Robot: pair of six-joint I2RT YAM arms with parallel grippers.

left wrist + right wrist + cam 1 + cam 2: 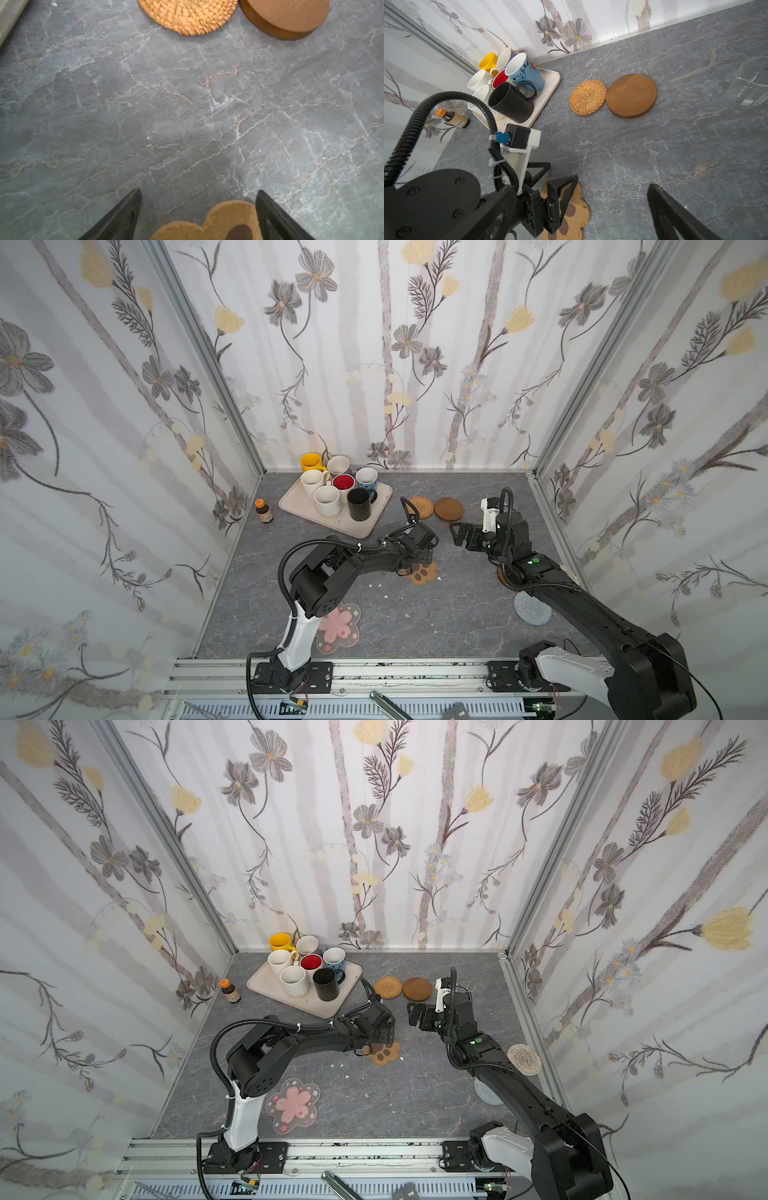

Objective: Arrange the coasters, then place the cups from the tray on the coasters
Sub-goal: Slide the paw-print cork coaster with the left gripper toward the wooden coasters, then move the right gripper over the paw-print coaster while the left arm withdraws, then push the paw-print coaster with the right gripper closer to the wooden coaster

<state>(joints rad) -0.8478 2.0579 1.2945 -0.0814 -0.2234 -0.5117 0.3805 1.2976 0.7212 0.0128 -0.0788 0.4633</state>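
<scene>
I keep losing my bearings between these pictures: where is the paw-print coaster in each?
Both top views: paw-print coaster mid-table.
Left wrist: picture's bottom edge, cropped.
Right wrist: picture's bottom, left of centre.
Shared landmark: woven rattan coaster, in all four.

Quick headcount:
- cups (517,70): 7. yellow cup (311,462) x1, black cup (359,504) x1, blue cup (366,479) x1, red-inside cup (343,482) x1, lavender-grey cup (338,465) x1, cream-white x2 (plain cream cup (312,482), speckled cream cup (327,499))
- coasters (187,16): 7. wooden x2 (clear wooden round (631,95), second wooden round (503,580) mostly hidden), rattan coaster (588,97) x1, paw-print coaster (424,573) x1, pink blossom coaster (293,1104) x1, grey-blue knitted coaster (530,610) x1, beige braided coaster (524,1059) x1
- tray (336,524) x1
- orange-capped bottle (264,511) x1
- clear glass beaker (751,83) x1, seen clearly only in right wrist view
</scene>
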